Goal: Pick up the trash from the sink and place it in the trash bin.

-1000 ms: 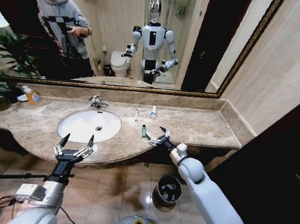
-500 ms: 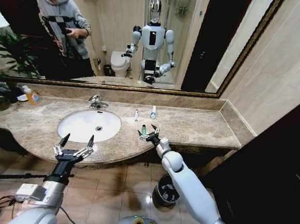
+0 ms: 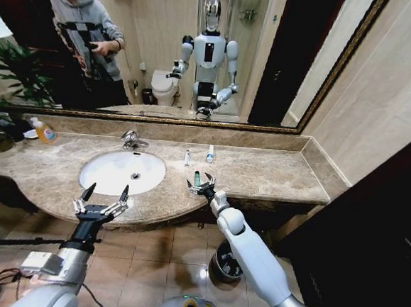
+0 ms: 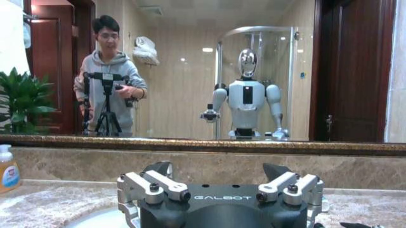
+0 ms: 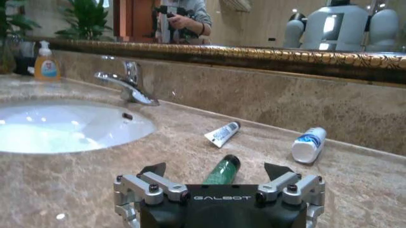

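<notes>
The sink [image 3: 111,177] is a white oval basin set in a brown marble counter. Three pieces of trash lie on the counter to its right: a green tube [image 3: 197,177], a white tube [image 3: 187,157] and a small white bottle with a blue label [image 3: 210,153]. My right gripper [image 3: 200,185] is open just in front of the green tube [image 5: 223,170], which lies ahead between its jaws, with the white tube [image 5: 223,133] and the bottle [image 5: 309,144] beyond. My left gripper [image 3: 102,199] hangs open over the counter's front edge by the basin. The trash bin [image 3: 221,260] stands on the floor, partly behind my right arm.
A chrome faucet [image 3: 130,140] stands behind the basin, and an orange soap bottle [image 3: 45,132] sits at the counter's far left beside a plant [image 3: 5,74]. A mirror runs along the back wall. A side wall closes the counter on the right.
My right arm has swung left along the counter front, bringing its open gripper up to the green tube. The left arm has stayed still.
</notes>
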You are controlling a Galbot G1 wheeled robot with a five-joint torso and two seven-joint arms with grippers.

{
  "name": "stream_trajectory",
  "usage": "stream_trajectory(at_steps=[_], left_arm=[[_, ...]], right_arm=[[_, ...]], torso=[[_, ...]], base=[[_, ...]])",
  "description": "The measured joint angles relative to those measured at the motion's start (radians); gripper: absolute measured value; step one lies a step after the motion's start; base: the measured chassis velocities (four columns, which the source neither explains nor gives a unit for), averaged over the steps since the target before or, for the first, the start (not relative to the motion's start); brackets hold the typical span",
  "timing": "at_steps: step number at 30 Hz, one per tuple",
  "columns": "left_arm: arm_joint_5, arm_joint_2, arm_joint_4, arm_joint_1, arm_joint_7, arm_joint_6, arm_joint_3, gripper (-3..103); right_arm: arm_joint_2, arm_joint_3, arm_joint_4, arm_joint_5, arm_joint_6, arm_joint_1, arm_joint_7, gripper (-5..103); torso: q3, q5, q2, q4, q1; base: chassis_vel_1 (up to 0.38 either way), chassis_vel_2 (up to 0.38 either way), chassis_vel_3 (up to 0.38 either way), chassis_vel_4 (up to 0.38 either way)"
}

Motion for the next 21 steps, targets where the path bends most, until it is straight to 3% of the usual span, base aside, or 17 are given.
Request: stream_trajectory(at_steps=[4, 11, 16, 21], left_arm=[[0.000, 0.000, 0.000, 0.000, 0.000, 0.000, 0.000, 100], [0.000, 0.000, 0.000, 0.000, 0.000, 0.000, 0.000, 100], [0.000, 0.000, 0.000, 0.000, 0.000, 0.000, 0.000, 100], [0.000, 0.000, 0.000, 0.000, 0.000, 0.000, 0.000, 100]], right_arm=[[-0.001, 0.000, -0.017, 0.000, 0.007, 0.005, -0.005, 96], [-0.006, 0.004, -0.021, 0.019, 0.007, 0.005, -0.008, 73], [-0.008, 0.007, -0.021, 0.019, 0.009, 0.000, -0.013, 65], [-0.011, 0.011, -0.018, 0.023, 0.010, -0.013, -0.018, 49]], torso=[[0.000, 0.0001, 0.000, 0.0000, 0.000], [0.000, 0.0001, 0.000, 0.0000, 0.000], [0.000, 0.0002, 0.000, 0.0000, 0.000], [0.000, 0.0002, 0.000, 0.0000, 0.000]], base=[[0.000, 0.000, 0.000, 0.000], [0.000, 0.000, 0.000, 0.000], [0.000, 0.000, 0.000, 0.000], [0.000, 0.000, 0.000, 0.000]])
